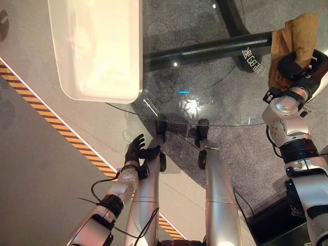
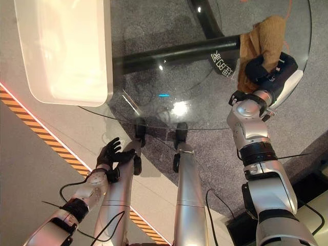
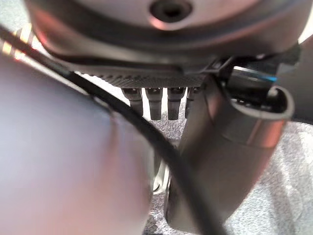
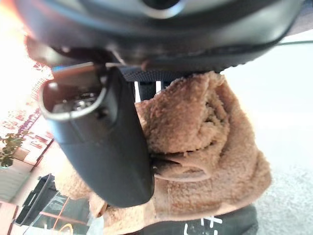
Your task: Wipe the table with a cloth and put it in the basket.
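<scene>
A brown fluffy cloth is held bunched in my right hand over the far right part of the round glass table. My right hand grips the cloth's near side, fingers curled into it. In the right wrist view the thumb presses against the cloth, which bulges past the fingers. A white, translucent basket stands on the table's left side, well away from the cloth. My left hand hangs by the table's near edge with relaxed fingers, holding nothing.
A black table base bar runs under the glass from centre to right. A yellow-and-black striped tape line crosses the floor at the left. Grey carpet lies beneath the table.
</scene>
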Tool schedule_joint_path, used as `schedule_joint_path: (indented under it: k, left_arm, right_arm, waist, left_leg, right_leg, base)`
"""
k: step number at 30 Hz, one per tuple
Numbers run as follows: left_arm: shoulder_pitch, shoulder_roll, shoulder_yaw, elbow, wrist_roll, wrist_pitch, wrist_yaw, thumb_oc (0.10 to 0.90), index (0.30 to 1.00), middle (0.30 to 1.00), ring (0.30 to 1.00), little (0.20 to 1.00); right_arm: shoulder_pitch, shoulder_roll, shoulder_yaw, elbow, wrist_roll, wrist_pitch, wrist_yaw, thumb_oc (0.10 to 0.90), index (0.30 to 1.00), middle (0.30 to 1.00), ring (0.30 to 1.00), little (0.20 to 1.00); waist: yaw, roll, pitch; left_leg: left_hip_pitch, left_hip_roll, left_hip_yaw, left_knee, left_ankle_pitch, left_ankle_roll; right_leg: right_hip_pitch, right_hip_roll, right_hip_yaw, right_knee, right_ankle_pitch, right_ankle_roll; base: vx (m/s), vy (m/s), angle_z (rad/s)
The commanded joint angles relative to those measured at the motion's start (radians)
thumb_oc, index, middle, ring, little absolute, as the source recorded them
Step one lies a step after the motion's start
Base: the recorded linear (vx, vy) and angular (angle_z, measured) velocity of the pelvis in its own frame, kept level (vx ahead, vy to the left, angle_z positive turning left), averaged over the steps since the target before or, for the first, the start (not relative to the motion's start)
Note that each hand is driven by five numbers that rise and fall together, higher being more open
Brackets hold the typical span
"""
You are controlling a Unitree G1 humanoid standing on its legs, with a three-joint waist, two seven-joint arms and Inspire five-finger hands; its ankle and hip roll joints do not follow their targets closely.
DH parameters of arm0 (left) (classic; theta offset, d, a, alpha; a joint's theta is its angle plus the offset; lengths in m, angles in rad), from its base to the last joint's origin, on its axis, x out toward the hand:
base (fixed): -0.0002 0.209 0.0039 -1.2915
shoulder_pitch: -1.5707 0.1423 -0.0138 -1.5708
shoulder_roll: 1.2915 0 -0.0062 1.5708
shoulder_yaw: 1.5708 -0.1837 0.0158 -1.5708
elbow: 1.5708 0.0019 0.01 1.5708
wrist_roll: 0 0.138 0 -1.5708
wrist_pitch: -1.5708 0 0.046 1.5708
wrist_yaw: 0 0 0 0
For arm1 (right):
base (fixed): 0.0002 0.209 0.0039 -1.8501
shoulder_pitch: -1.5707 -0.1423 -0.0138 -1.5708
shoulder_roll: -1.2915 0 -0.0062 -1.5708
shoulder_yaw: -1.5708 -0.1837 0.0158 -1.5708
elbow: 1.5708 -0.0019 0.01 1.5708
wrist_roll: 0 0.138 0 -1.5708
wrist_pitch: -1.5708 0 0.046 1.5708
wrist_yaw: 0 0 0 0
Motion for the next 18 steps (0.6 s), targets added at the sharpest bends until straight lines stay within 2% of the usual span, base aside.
schedule_joint_path:
  k: [1, 9, 18]
  left_arm:
    - [0.070, -0.051, 0.002, 0.070, -0.020, 0.044, 0.027, 0.800, 0.900, 0.900, 0.900, 0.900]
    - [0.027, -0.063, 0.034, 0.118, -0.035, 0.052, 0.037, 0.800, 0.900, 0.900, 0.900, 0.900]
    - [-0.020, -0.074, 0.056, 0.152, -0.039, 0.080, 0.037, 0.800, 0.900, 0.900, 0.900, 0.900]
  right_arm:
    - [0.053, 0.069, 0.109, -0.080, -0.049, 0.017, 0.073, 0.100, 0.300, 0.300, 0.300, 0.200]
    - [0.050, 0.065, 0.079, -0.295, -0.198, 0.026, -0.109, 0.100, 0.300, 0.300, 0.300, 0.200]
    - [-0.014, 0.042, 0.065, -0.307, -0.244, 0.047, -0.216, 0.100, 0.300, 0.300, 0.300, 0.200]
  waist:
    - [-0.001, 0.004, -0.001]
    - [-0.024, -0.011, -0.001]
    - [-0.033, -0.014, -0.001]
  left_leg:
    - [-0.034, -0.055, 0.014, 0.088, -0.112, 0.050]
    - [-0.022, -0.054, 0.022, 0.095, -0.129, 0.050]
    - [-0.009, -0.054, 0.031, 0.099, -0.144, 0.055]
  right_leg:
    - [-0.027, 0.046, 0.001, -0.095, 0.125, 0.025]
    - [-0.012, 0.058, 0.010, -0.080, 0.106, 0.037]
    - [-0.005, 0.061, 0.017, -0.088, 0.109, 0.041]
  base:
    - [0.01, 0.051, -0.03]
    - [0.00, 0.035, -0.04]
    - [0.02, 0.024, 0.00]
